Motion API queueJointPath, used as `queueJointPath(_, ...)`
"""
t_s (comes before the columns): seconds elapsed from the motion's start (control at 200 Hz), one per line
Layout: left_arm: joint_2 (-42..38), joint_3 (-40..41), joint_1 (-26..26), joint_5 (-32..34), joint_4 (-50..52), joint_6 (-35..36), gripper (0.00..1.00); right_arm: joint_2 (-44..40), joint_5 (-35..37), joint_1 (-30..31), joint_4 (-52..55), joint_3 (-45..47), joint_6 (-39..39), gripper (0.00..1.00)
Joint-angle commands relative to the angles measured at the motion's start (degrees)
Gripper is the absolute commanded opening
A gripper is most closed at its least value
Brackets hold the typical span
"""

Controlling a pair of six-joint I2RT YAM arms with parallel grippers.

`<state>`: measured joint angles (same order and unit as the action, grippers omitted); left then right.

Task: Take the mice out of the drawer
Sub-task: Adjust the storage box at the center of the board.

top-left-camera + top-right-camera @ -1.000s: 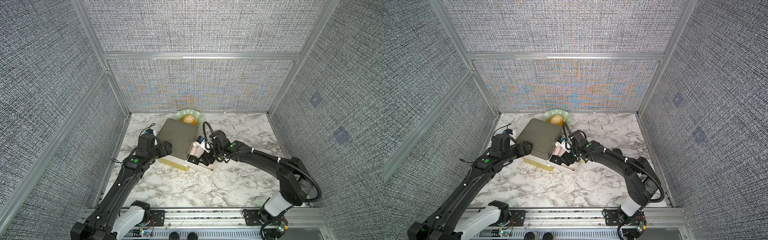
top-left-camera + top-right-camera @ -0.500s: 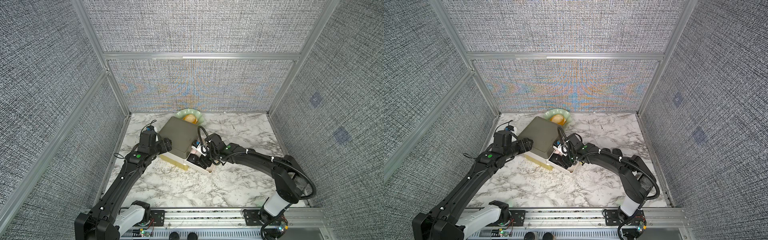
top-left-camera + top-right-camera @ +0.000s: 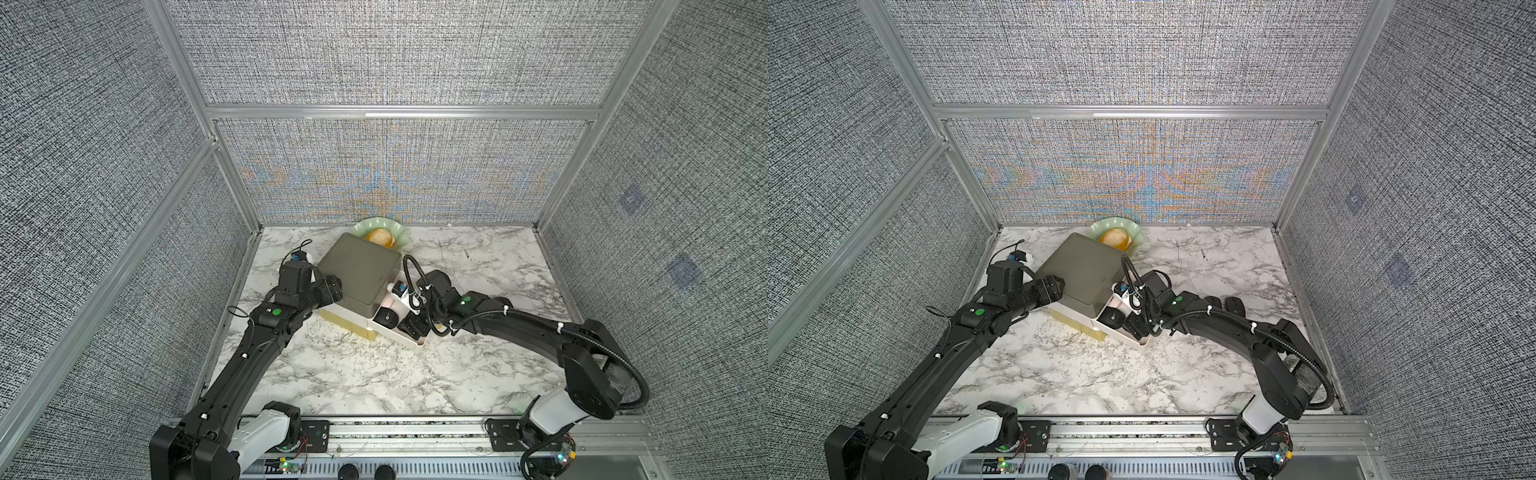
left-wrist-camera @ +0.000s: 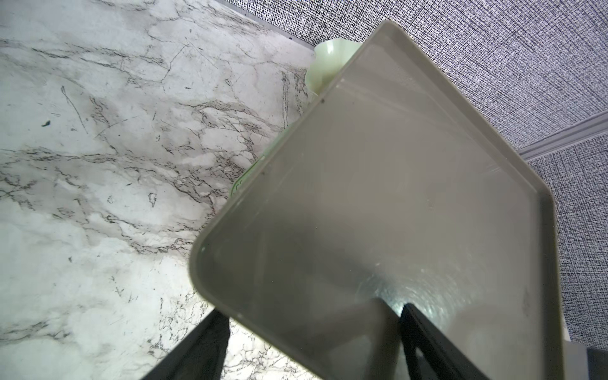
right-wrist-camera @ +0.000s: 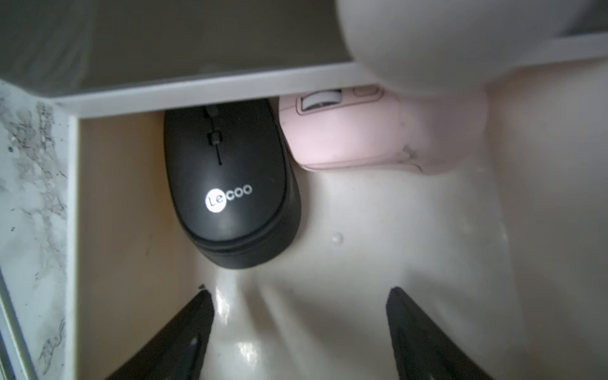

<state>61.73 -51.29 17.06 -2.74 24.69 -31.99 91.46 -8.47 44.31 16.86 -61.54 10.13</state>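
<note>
A cabinet [image 3: 359, 270] is standing on the worktop [image 3: 374, 374], toward the back and left of the middle. A bowl [image 3: 363, 226] is sitting just behind it, with a roll [image 3: 379, 237] lying in it. A drawer [image 3: 415, 341] is sticking out of the cabinet's front right side. Inside, one mouse [image 5: 227, 184] is lying beside a second mouse [image 5: 345, 144], both partly under the cabinet. The right hand [image 5: 298, 292] is hanging in the drawer before them. The left hand [image 3: 334, 286] is straddling the cabinet's left corner. Two more mice [image 3: 1214, 301] are lying on the worktop just behind the right arm [image 3: 1217, 328].
</note>
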Motion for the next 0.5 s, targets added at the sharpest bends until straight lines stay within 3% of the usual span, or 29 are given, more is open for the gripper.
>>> queueJointPath(0.0, 0.67, -0.61, -0.04, -0.13, -0.84, 0.70, 0.82, 1.68, -3.10, 0.37, -3.48, -0.74, -0.32, 0.81)
queueJointPath(0.215, 1.15, 0.13, -0.09, -1.03, -2.47, 0.19, 0.82, 3.89, -4.30, 1.42, -7.98, -0.89, -0.90, 0.81)
queueJointPath(0.495, 1.63, -0.52, -0.18, 0.87, -1.68, 0.77, 0.81, 4.74, 1.97, 1.48, -12.24, -0.61, -2.72, 0.81)
